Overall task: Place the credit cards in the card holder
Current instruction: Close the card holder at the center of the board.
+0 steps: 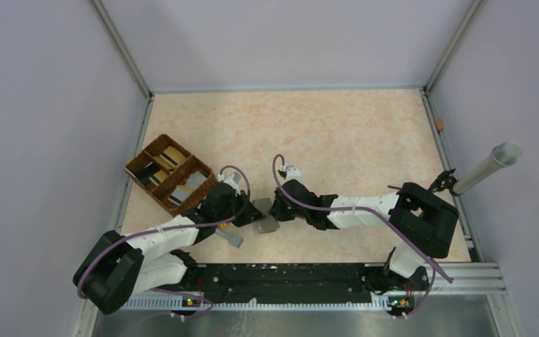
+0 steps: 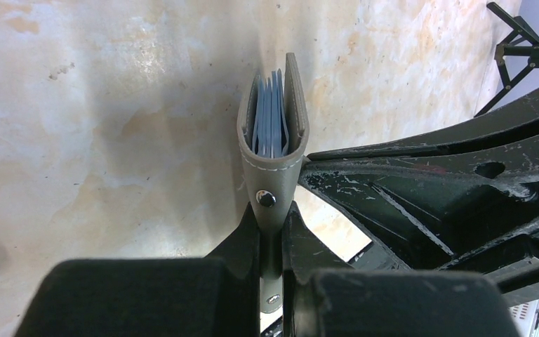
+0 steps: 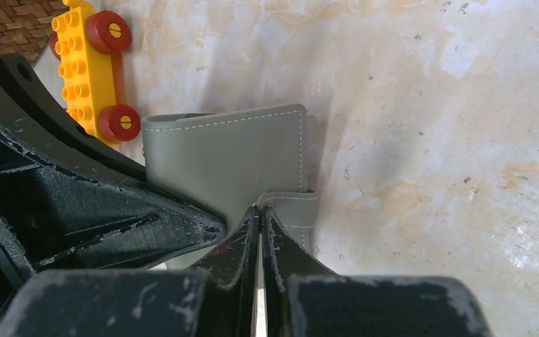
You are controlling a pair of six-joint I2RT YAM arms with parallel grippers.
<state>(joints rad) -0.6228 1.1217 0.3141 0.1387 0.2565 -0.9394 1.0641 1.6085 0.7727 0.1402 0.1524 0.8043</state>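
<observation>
While left end effector (image 2: 272, 219) grips its spine (image 2: 267, 188), right end effector (image 3: 260, 213) clenched, card holder (image 2: 296, 116) stands edgewise.

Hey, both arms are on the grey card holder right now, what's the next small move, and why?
Probably ease the right gripper away from the left gripper to spread the card holder open. The left jaws look shut on its spine, the right ones at its strap, it is nearly closed with its blue pockets barely showing, and the credit cards lie in the woven tray.
</observation>
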